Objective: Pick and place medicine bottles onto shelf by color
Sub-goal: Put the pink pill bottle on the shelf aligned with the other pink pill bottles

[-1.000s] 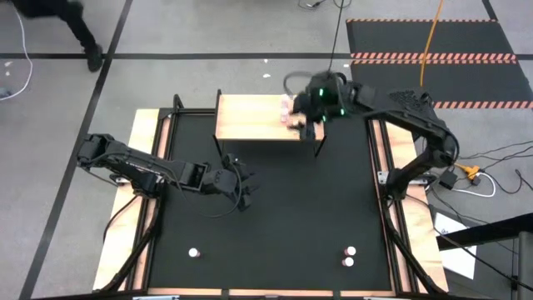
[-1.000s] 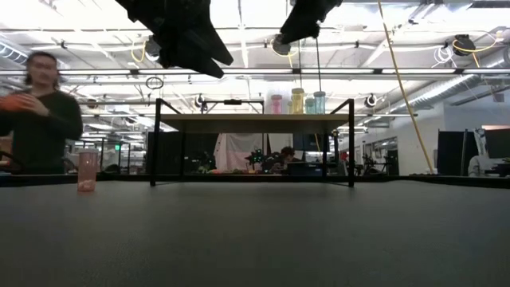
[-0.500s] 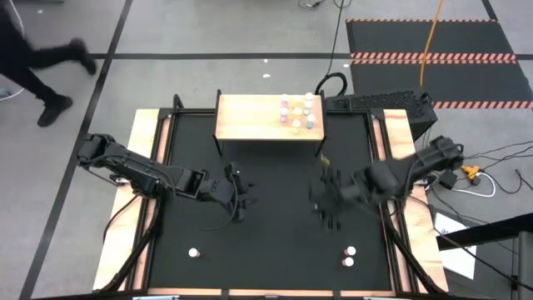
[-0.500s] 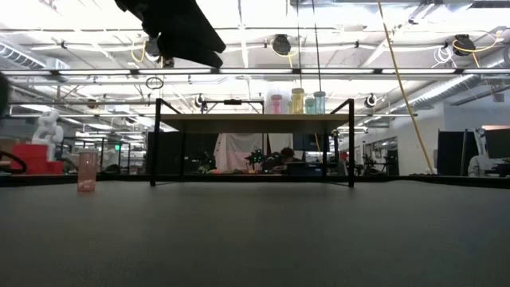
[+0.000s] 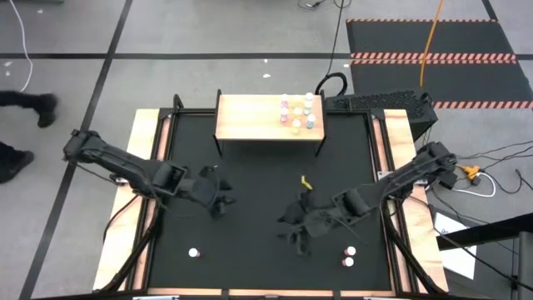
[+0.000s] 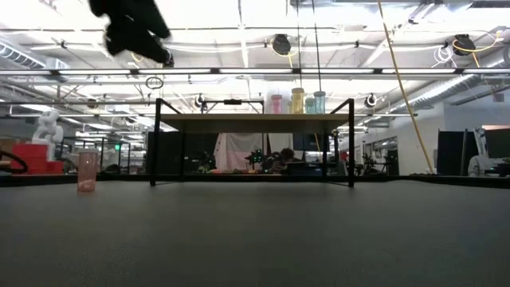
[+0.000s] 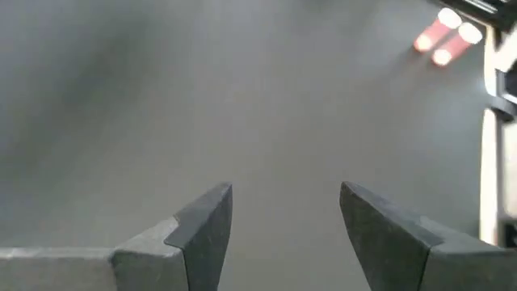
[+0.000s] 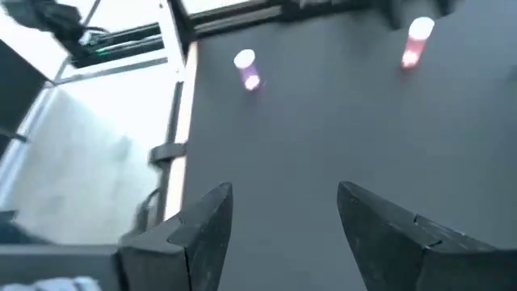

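Two arms, both finished in matte black, built from jointed segments with bulkier housings at the joints. Left arm (image 5: 125,171): thin dark cable is seen looped beneath the forearm near the wrist. Right arm (image 5: 400,177): a small yellow tag or marking is seen just beyond its wrist end; the base link is mounted at the surface's right rail. Left gripper (image 7: 279,234): two dark grey wedge-shaped fingers (image 7: 202,230) with flat inner faces and bevelled tips. Right gripper (image 8: 279,234): same finger profile, same dark grey. No screws or printed labels can be made out.
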